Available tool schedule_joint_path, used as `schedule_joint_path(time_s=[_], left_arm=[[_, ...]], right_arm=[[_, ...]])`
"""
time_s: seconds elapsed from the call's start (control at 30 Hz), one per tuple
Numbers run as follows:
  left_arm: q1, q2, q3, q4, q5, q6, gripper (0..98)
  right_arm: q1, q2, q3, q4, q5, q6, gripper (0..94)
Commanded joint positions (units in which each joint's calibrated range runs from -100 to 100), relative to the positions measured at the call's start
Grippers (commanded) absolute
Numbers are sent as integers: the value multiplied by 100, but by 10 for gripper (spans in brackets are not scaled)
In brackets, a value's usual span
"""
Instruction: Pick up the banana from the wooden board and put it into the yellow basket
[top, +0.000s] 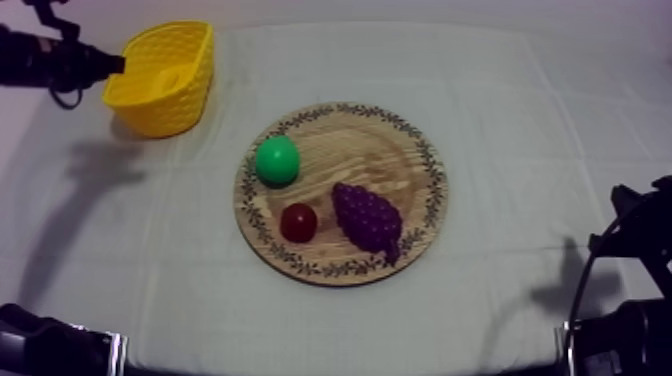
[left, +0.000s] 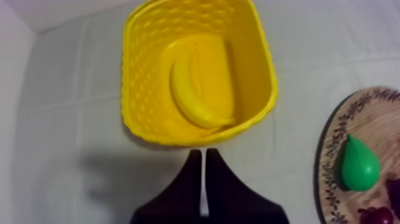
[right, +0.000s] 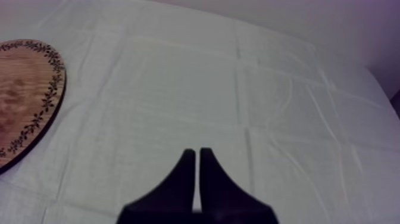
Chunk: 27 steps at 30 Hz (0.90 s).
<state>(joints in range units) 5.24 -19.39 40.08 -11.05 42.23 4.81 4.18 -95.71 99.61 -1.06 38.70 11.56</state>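
Banana (left: 199, 89) lies inside basket (left: 140, 71), straight ahead of left gripper (left: 204, 156), long axis roughly in line with its fingers. Left jaws pressed together, empty, just outside the near rim. Right gripper (right: 197, 154) is likewise pressed together, to the right of the board (top: 400, 150). Placement looks done.

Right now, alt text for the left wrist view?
A yellow toy banana lies inside the yellow woven plastic basket. The left end effector, shut on nothing, points at the basket's near wall. Beside the basket, a green toy pear sits on the round wooden board.
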Motion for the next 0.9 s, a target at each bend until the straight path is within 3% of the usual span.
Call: schedule_joint_path(time_s=[0.0, 0.17, 0.4, 0.6, 0.87], left_arm=[[29, -1468, 1340, 10, -505, 184, 2], [9, -3156, 2837, 394, -1276, -9, 1], [-190, -5362, 4422, 753, -1402, -263, 1], [-328, -6477, 5125, 944, -1054, -407, 1], [-343, -7459, 5742, 980, -667, -532, 1]], right_arm=[[3, -5, 5, 1, 1, -1, 4], [3, -5, 5, 1, 1, -1, 4], [3, -5, 5, 1, 1, -1, 4], [3, -5, 5, 1, 1, -1, 4], [3, -5, 5, 1, 1, -1, 4]])
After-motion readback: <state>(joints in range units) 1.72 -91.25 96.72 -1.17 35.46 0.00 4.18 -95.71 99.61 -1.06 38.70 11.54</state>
